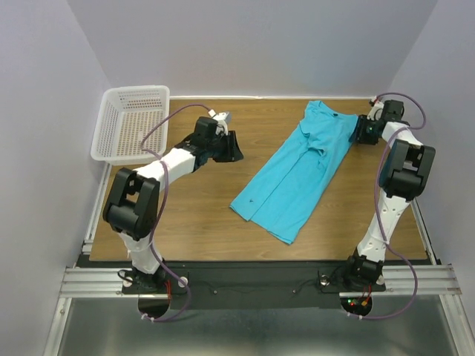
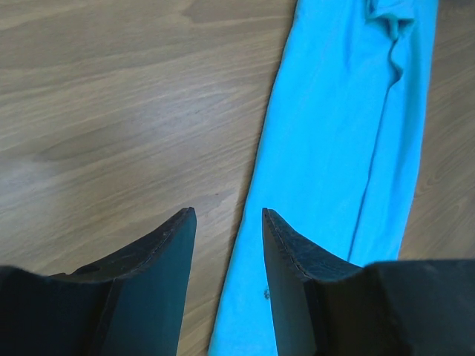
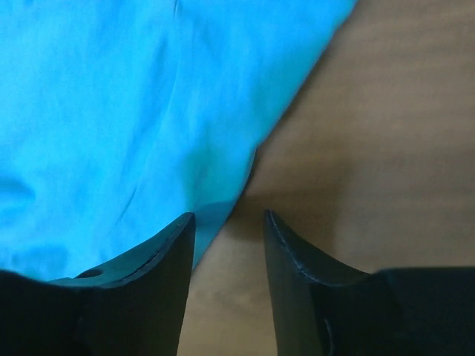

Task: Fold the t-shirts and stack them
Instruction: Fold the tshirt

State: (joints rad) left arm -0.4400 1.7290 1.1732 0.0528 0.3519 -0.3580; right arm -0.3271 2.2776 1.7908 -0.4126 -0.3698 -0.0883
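One t-shirt [image 1: 297,174], two empty claws
Right claw [image 3: 228,216] stands parted at its edge; left claw [image 2: 228,215], parted, is near.

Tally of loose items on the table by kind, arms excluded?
t-shirt, turquoise: 1
basket, white mesh: 1
Total: 2
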